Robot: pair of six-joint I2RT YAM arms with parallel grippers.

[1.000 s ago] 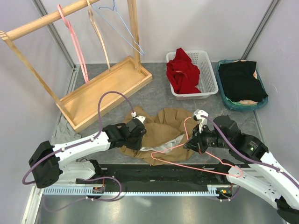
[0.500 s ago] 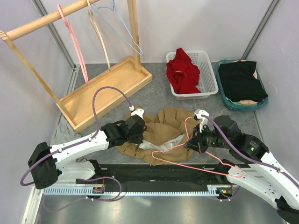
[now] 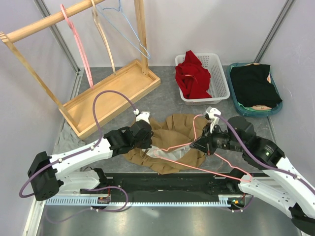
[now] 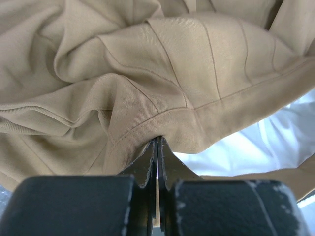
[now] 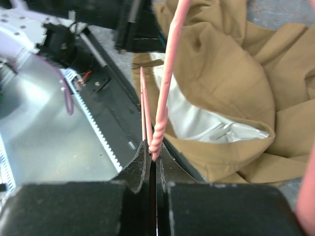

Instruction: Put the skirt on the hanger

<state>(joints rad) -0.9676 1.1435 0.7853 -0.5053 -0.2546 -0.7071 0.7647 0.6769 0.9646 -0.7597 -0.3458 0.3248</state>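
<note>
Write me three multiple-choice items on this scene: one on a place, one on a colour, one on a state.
1. Where does the red garment lie?
A. in the white basket
B. draped over the skirt
C. clamped in the left end effector

2. What colour is the hanger in the right end effector?
A. blue
B. pink
C. white

3. The left end effector is:
A. wide open above the skirt
B. shut on the skirt's edge
C. shut on the hanger

Answers:
1 A, it is heaped in that basket, apart from both arms.
2 B, the wire it grips is pink.
3 B, the left wrist view shows its jaws meeting on a tan fold.
</note>
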